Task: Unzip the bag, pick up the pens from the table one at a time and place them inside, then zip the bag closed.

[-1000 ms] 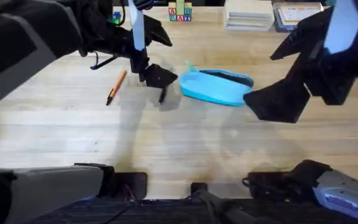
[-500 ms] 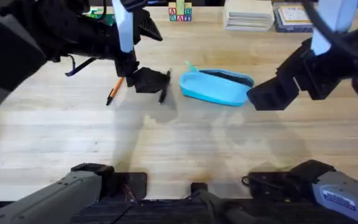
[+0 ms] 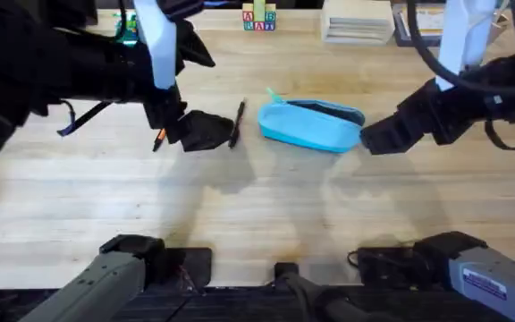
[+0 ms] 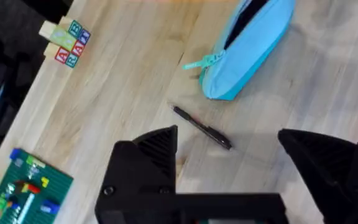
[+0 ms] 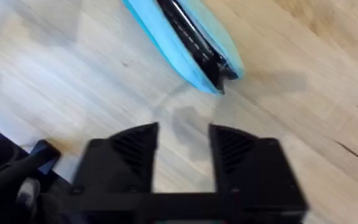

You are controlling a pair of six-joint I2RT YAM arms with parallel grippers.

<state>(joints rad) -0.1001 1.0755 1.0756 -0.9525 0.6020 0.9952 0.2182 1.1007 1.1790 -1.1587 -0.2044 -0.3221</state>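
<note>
I read the task as partly done. The bag (image 3: 311, 125) lies on the surface (image 3: 257, 215) near the centre, and its zipper is open along its length, dark lining showing. Both pens are outside the bag, so both placements and the closing zip remain.

The black pen (image 3: 237, 122) lies just beside the bag's pull-tab end, apart from it. The orange pen (image 3: 159, 139) is further toward my left side; little of it shows past the left jaws (image 3: 206, 131).

State of the jaws:
- Left: spread wide, empty, above the surface between the two pens.
- Right jaws (image 3: 384, 136): at the bag's far end, parted with a wide gap, holding nothing.

View differences:
- The overhead view gives both arms and both pens in one layout.
- The left wrist view gives the black pen (image 4: 202, 127) whole, lying diagonal, with the bag's green pull tab (image 4: 199, 63) visible.
- The right wrist view gives the end of the open zipper (image 5: 191, 37) close up, with the jaws short of the bag (image 5: 185, 43) and not touching it.
</note>
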